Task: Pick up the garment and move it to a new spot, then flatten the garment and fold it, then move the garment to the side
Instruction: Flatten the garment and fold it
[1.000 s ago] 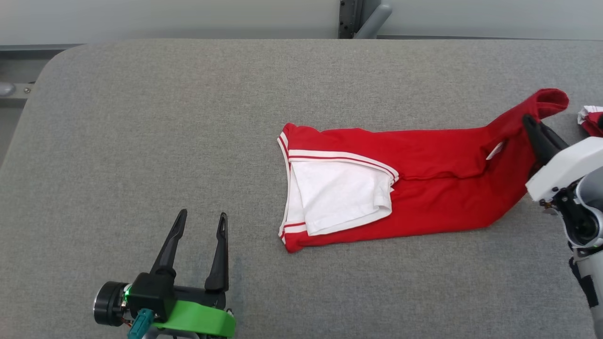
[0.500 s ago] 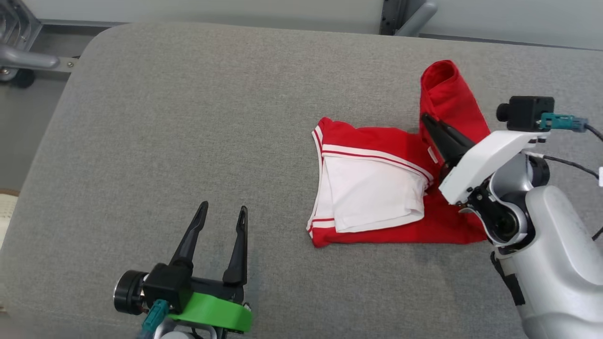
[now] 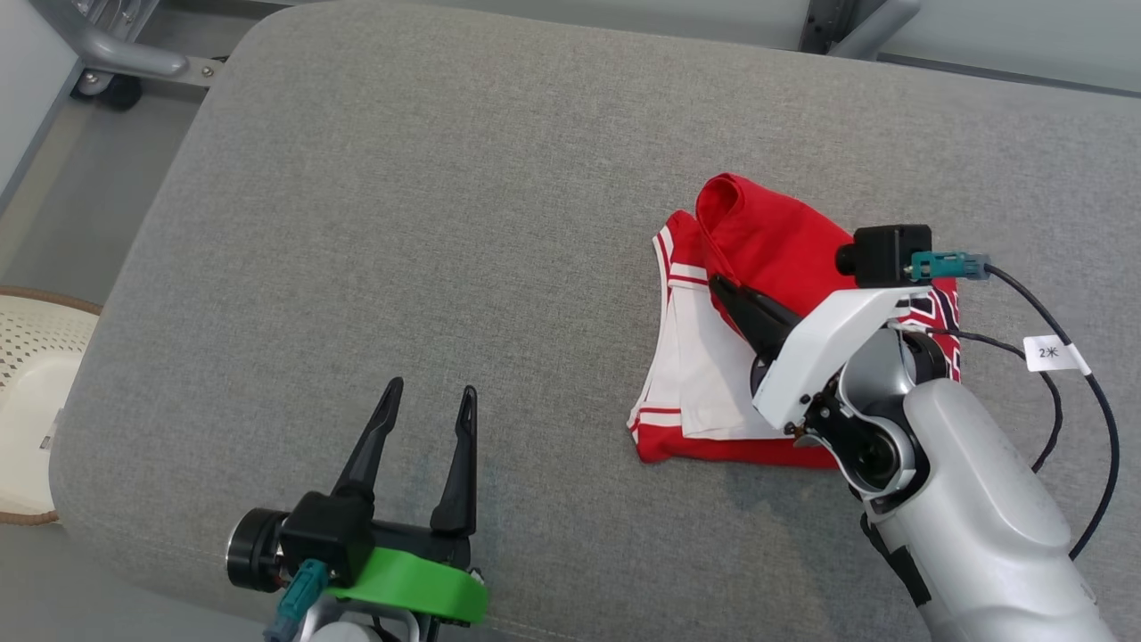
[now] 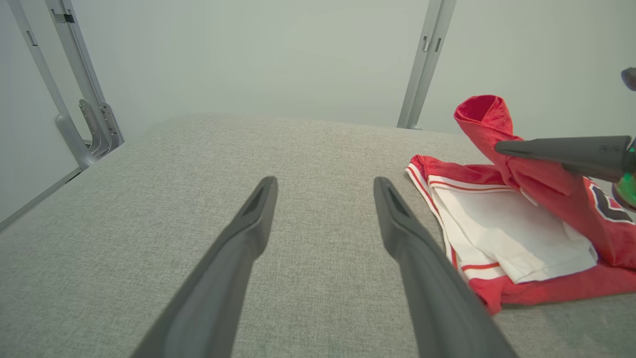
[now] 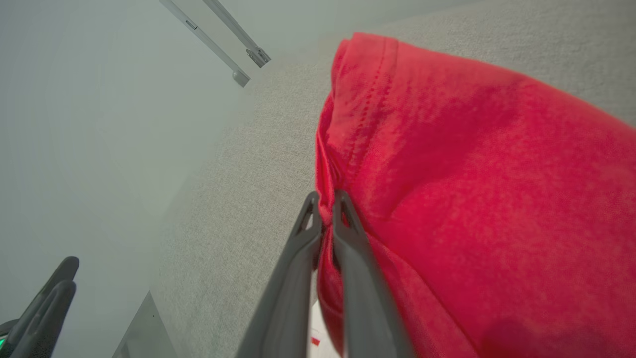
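Note:
The garment (image 3: 777, 251), a red shirt with a white part and striped trim, lies on the grey padded table (image 3: 428, 205), right of centre. My right gripper (image 3: 720, 287) is shut on a red fold of it, held raised and doubled back over the white part. In the right wrist view the fingers (image 5: 325, 201) pinch the red cloth (image 5: 472, 199). My left gripper (image 3: 430, 392) rests open near the table's front edge, well left of the garment, with nothing between its fingers (image 4: 261, 199). The left wrist view shows the garment (image 4: 516, 223) to the right, with the right gripper's fingers (image 4: 556, 149) on its lifted fold.
A white perforated basket (image 3: 31, 383) stands on the floor off the table's left edge. Metal frame posts (image 3: 116, 53) rise at the far left corner. A black cable with a white tag (image 3: 1052, 354) loops beside my right arm. Bare grey table stretches left of the garment.
The head camera has swung, shifting the whole picture. My right gripper has carried the garment's red end leftward, over the white part. The left gripper has stayed open and still.

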Motion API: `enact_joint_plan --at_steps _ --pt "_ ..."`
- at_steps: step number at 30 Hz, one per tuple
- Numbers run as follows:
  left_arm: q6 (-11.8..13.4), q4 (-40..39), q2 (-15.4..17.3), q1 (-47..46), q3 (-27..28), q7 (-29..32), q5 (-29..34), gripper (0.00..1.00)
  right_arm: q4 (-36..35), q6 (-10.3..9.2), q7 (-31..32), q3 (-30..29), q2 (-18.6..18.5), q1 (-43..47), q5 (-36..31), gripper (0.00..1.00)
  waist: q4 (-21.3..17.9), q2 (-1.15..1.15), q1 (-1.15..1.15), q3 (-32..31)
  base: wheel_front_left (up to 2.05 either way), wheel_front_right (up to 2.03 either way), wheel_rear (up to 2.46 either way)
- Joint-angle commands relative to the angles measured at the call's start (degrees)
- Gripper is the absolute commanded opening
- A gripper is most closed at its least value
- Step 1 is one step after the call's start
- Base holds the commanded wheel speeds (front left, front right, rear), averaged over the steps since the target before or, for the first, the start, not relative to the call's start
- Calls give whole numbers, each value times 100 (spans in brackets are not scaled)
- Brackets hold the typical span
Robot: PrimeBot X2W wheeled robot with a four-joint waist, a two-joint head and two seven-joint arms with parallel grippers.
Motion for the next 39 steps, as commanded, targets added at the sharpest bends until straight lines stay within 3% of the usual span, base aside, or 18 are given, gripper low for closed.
enact_joint_plan --at_steps 1,13,14,15,20,28,39 --pt "17 33 -4 -56 -23 -15 -37 100 69 1 -58 73 28 -28 57 0 10 0 0 -13 0 0 0" --pt "-12 161 -4 -84 -77 -15 -3 100 656 1 -274 512 229 -174 237 0 -12 0 0 -132 0 0 0" --pt "-12 170 -4 -74 -79 -15 -11 100 725 1 -309 517 243 -188 249 64 -19 0 0 -144 0 0 0" --pt "-10 179 -4 -60 -79 -15 -21 100 773 1 -367 489 264 -196 308 100 -33 0 0 -161 0 0 0" --pt "3 239 -3 59 -50 -15 10 100 685 1 -621 451 283 -170 638 100 -188 0 0 -316 0 0 0" --pt "115 147 -2 223 207 -15 62 100 213 1 -1616 -47 -244 348 620 100 -676 0 0 -638 0 0 0" --pt "372 173 0 431 487 -15 -124 100 514 1 -3234 -114 -753 1061 -577 100 -1375 0 0 -912 0 0 0"
